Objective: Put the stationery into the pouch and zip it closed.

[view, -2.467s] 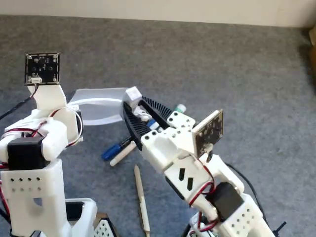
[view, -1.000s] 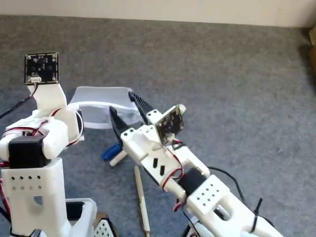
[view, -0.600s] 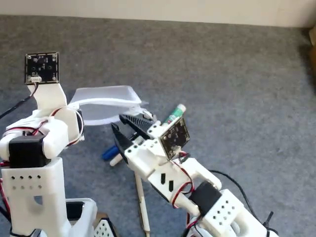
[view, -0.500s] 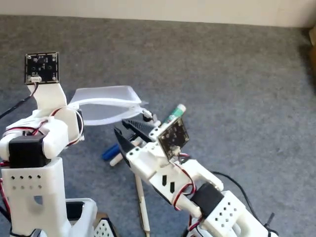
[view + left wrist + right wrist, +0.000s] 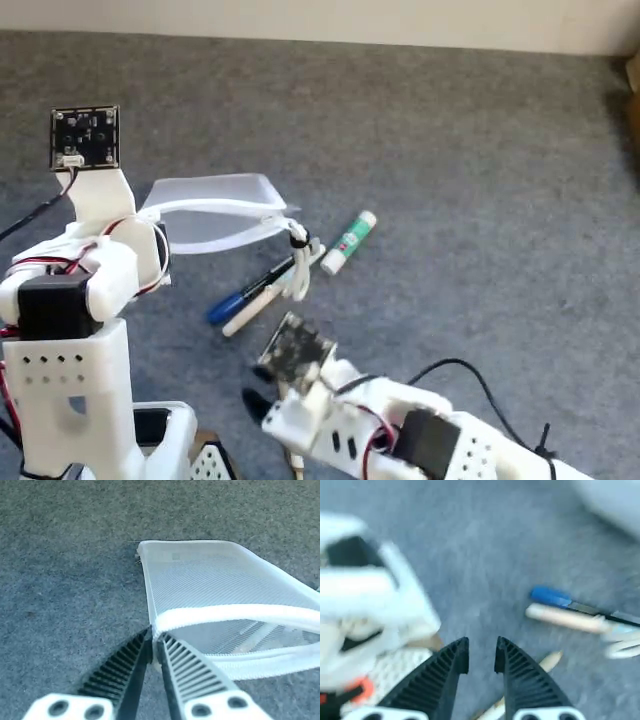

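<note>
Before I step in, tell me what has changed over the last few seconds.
The right gripper pulled back from the mouth of the pouch toward its own base, holding nothing and uncovering the pens. The left gripper stayed shut on the pouch's edge. The glue stick, blue pen and pale pen lay where they were on the carpet.

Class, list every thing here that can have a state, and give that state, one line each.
Pouch: unzipped, mouth standing open.
Left pincer: shut on the pouch's edge.
Right pincer: slightly open, empty.
Glue stick: lying flat, outside the pouch.
Blue pen: lying flat, outside the pouch.
</note>
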Action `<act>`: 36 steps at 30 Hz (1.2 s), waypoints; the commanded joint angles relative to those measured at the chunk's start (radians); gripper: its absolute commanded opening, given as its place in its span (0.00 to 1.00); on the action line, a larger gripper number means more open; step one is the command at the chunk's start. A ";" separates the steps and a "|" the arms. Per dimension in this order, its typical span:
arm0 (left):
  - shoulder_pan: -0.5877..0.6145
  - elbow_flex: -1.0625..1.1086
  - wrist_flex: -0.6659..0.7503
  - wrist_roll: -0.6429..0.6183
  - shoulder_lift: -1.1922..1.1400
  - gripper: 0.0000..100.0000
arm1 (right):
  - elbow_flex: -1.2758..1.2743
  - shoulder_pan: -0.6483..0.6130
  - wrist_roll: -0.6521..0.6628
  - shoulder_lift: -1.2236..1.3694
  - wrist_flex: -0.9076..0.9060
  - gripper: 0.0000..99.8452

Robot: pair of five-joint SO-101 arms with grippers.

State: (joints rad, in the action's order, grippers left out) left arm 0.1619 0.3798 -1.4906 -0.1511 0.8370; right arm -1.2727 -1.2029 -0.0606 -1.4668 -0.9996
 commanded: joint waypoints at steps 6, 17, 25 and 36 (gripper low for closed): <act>-0.015 -0.044 0.006 -0.014 -0.007 0.01 | -0.255 -0.036 0.117 -0.013 0.056 0.08; -0.015 -0.044 0.005 -0.014 -0.007 0.01 | -0.269 -0.174 0.126 -0.008 0.056 0.08; -0.015 -0.044 0.005 -0.014 -0.007 0.01 | -0.272 -0.185 0.161 -0.008 0.061 0.08; -0.013 -0.044 0.005 -0.014 -0.007 0.01 | -0.157 0.076 0.198 -0.019 0.056 0.08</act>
State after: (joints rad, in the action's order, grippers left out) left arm 0.1619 0.3798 -1.4906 -0.1511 0.8370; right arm -1.5321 -1.1891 0.1266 -1.4730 -0.9643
